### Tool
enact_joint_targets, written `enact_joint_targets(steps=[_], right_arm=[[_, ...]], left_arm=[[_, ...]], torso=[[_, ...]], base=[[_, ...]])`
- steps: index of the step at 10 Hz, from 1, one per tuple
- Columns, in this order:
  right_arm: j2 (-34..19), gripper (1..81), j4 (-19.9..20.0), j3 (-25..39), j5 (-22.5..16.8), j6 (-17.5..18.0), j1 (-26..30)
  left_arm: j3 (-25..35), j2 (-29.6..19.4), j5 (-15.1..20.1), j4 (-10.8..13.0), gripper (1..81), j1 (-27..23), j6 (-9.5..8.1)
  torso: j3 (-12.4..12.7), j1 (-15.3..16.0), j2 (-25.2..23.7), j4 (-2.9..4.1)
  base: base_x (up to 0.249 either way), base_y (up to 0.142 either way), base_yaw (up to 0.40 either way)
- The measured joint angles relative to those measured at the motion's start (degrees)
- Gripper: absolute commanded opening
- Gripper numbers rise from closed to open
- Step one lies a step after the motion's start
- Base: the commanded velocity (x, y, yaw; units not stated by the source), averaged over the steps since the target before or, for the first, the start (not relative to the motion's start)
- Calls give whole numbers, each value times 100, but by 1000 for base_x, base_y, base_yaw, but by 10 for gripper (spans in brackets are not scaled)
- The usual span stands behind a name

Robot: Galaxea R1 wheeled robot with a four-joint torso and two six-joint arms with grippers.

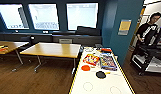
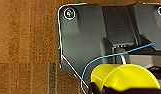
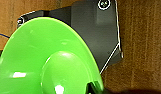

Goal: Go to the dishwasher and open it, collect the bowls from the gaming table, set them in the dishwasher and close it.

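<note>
The gaming table [image 1: 78,72], with a white top and a yellow rim, stands right in front of me in the head view. On it lie a red disc [image 1: 85,67], a black disc [image 1: 100,74] and colourful game boxes [image 1: 108,62]. In the left wrist view my left gripper [image 2: 113,90] is shut on the rim of the small yellow bowl [image 2: 126,76], above the wooden floor. In the right wrist view my right gripper [image 3: 94,90] is shut on the edge of the wide lime-green bowl [image 3: 43,57]. The dishwasher is out of view.
Two wooden tables [image 1: 52,49] [image 1: 8,46] stand to the left on the wooden floor. A teal wall [image 1: 121,40] rises behind the gaming table's far right corner. A person [image 1: 148,27] stands at a black cart [image 1: 148,58] on the right. Windows [image 1: 82,15] line the far wall.
</note>
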Motion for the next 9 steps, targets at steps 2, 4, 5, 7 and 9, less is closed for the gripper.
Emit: enact_joint_targets(steps=[2, 4, 5, 7, 9], right_arm=[[28, 10, -11, -15, -2, 0, -41], [26, 10, -26, -22, 2, 0, -39], [26, 10, -39, -22, 13, 2, -4], [26, 10, -48, -22, 17, 0, -50], [28, 10, -48, -23, 2, 0, -61]], left_arm=[[-2, 11, -10, 0, 10, 0, 0], [-2, 16, -11, 0, 10, 0, 2], [-2, 16, -24, 2, 10, -37, 0], [-2, 41, -30, 2, 10, 16, 2], [-2, 46, -11, 2, 10, 69, 2]], torso=[[0, 0, 0, 0], [0, 0, 0, 0], [-2, 10, 2, 0], [0, 7, 0, 0], [0, 2, -2, 0]], base=[[0, 0, 0], [-64, 0, 0], [-64, 0, 0], [-65, 0, 0], [-66, 0, 0]])
